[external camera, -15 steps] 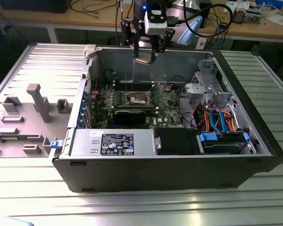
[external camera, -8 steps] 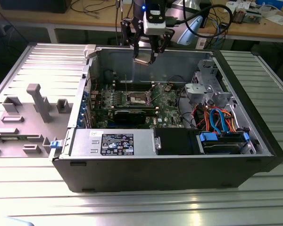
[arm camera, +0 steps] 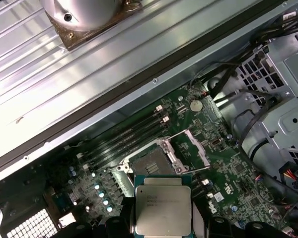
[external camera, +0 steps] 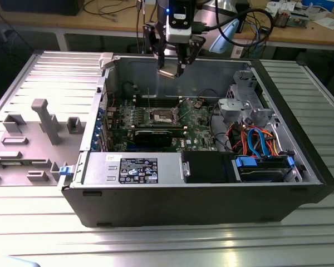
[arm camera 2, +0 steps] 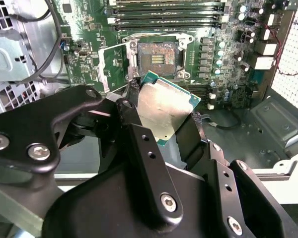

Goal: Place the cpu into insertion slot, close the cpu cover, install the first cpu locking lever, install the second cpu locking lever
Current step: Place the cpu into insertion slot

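At the exterior view's left a grey moulded fixture (external camera: 44, 119) lay on the ribbed table, beside the open computer case (external camera: 211, 203). Over the case's rear wall hung the gripper (external camera: 175, 67), its jaws pinching the cpu (arm camera 2: 166, 111) by two opposite edges with the silver top facing the wrist cameras. The chip was held well above the green board (external camera: 200, 119), apart from everything. Below it the insertion slot (arm camera 2: 158, 55) stood bare, and the cpu cover (arm camera 2: 111, 67) was swung open to one side, leaving the dark centre exposed.

Placing looked like the step in hand. Done well, it would call for keeping the chip level, squaring its corners to the slot's pale rim, and lowering it straight down so no edge drags across the contacts. The raised cover would also need clearance.

Inside the case, from the exterior view's left, sat a labelled power supply (external camera: 136, 169) at the front and a long black graphics card (external camera: 153, 135) behind it. Memory slots (arm camera 2: 164, 20) lay past the socket, and a drive cage (external camera: 242, 103) stood at the right over orange and blue cables (external camera: 256, 142).
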